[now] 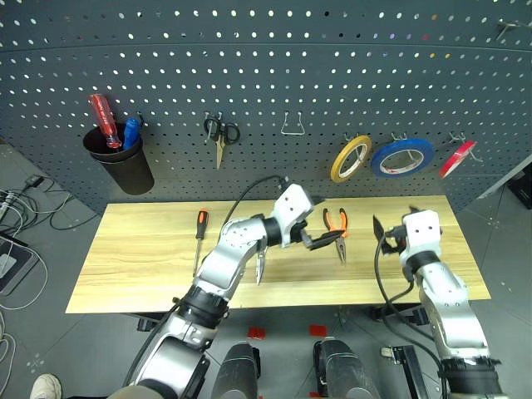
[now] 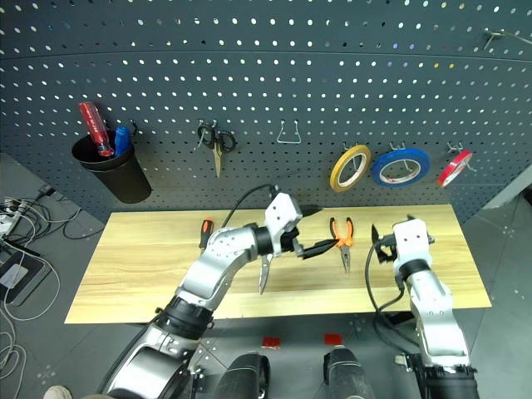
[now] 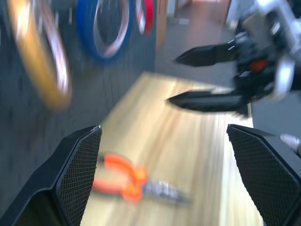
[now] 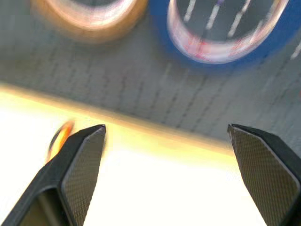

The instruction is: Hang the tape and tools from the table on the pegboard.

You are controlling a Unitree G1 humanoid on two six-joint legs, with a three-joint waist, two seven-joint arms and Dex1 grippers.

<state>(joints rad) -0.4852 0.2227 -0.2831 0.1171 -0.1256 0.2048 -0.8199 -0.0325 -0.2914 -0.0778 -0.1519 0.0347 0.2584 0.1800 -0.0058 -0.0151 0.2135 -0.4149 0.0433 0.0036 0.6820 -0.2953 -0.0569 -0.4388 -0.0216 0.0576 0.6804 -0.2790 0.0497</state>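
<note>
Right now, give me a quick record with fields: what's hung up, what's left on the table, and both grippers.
On pegboard: blue tape, between yellow roll and red roll
On table: pliers, screwdriver, dark-blue-handled scissors partly under left arm
Left gripper: open, empty, near pliers
Right gripper: open, empty, below blue tape

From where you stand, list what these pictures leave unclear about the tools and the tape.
- Scissors: the left arm covers the handles in the head views; just the blades show.
- Pliers: blurred in the left wrist view, so the tip is unclear.
- Blue tape: its hook on the pegboard is too small to make out in the head views.
- Screwdriver: tip too small to read.
</note>
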